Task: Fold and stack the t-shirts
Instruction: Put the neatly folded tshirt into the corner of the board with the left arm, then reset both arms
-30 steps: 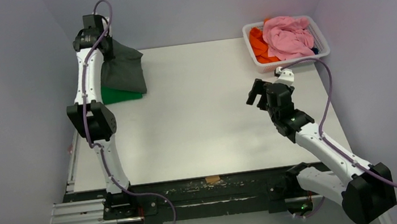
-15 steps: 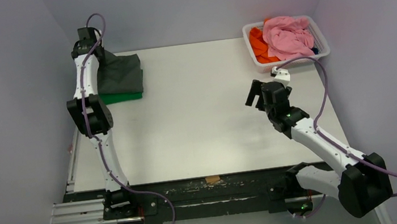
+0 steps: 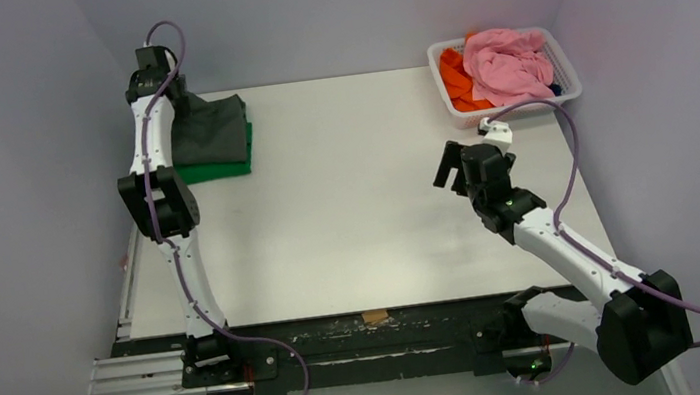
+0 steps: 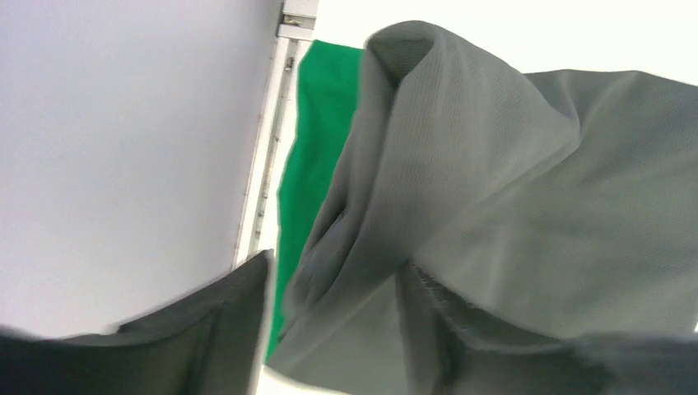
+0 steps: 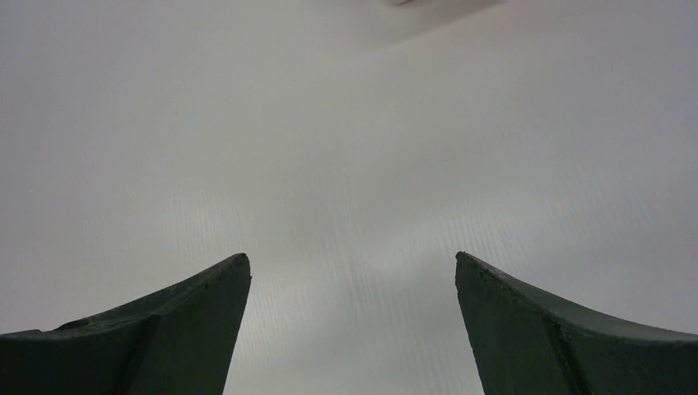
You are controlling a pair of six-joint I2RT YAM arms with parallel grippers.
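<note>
The charcoal-grey t-shirt (image 3: 215,128) lies folded on top of the bright green t-shirt (image 3: 212,170) at the table's back left corner. My left gripper (image 3: 181,97) hangs over the grey shirt's far left edge. In the left wrist view the grey t-shirt (image 4: 510,164) fills the middle and right of the frame, with the green t-shirt (image 4: 317,123) showing under it. My left gripper (image 4: 420,309) stands open, a loose grey fold lying between its spread fingers. My right gripper (image 3: 450,163) hovers open over bare table at the right. Nothing is between the fingers of the right gripper (image 5: 351,259).
A white mesh basket (image 3: 567,68) sits at the back right corner, holding a pink cloth (image 3: 509,62) and an orange cloth (image 3: 457,78). Grey walls close in the left, back and right sides. The left wall (image 4: 123,148) is right beside the shirts.
The left gripper lowered the hanging grey shirt onto the green one, then its jaws opened. The right arm shifted slightly and has held still since.
</note>
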